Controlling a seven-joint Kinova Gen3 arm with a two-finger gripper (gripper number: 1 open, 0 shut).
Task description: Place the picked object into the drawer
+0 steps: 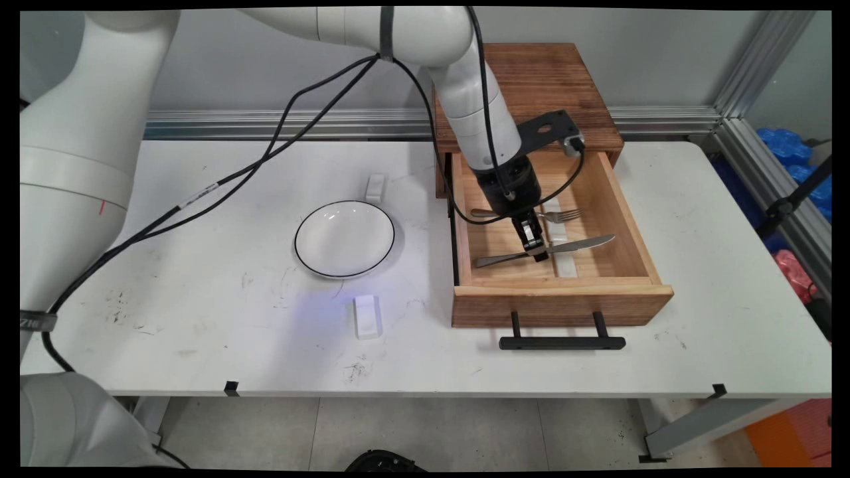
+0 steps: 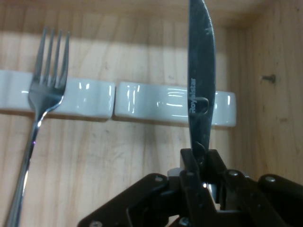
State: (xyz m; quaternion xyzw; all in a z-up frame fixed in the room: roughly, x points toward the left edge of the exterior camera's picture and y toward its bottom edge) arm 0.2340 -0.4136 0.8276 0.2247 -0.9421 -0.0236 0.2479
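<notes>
Main view: gripper (image 1: 536, 251) is down inside the open wooden drawer (image 1: 631, 206), fingers pinched on the knife (image 1: 584, 244) about mid-length. The knife lies roughly crosswise in the drawer, blade end toward the right wall, handle end toward the left; the part inside the fingers is hidden. Fork (image 1: 561, 215) lies just behind it, tines to the right, with its handle passing behind the wrist and mostly covered. A white rest (image 1: 568, 265) shows under the knife, partly blocked by the gripper. Arm and cables cover the drawer's back left corner. The cabinet (image 1: 551, 79) behind the drawer is partly hidden by the arm. Black drawer handle (image 1: 561, 342) sticks out over the table (image 1: 697, 332). Well to the left of the drawer: white bowl with dark rim (image 1: 344, 238), one small white block (image 1: 367, 316) in front of it, another (image 1: 375, 188) behind it. Hand view: fingers closed on the knife (image 2: 201, 80), blade running up out of frame so the tip is cut off; the handle end is hidden below the linkage. Lettering on the blade is only partly legible. The blade crosses one white rest (image 2: 156, 101); a second white rest (image 2: 80, 97) sits end to end with it, cut off at the picture's left edge, carrying the fork (image 2: 45, 90) at its neck. The fork handle runs off the bottom left. Can't tell if the knife is touching the rest or just above it.
</notes>
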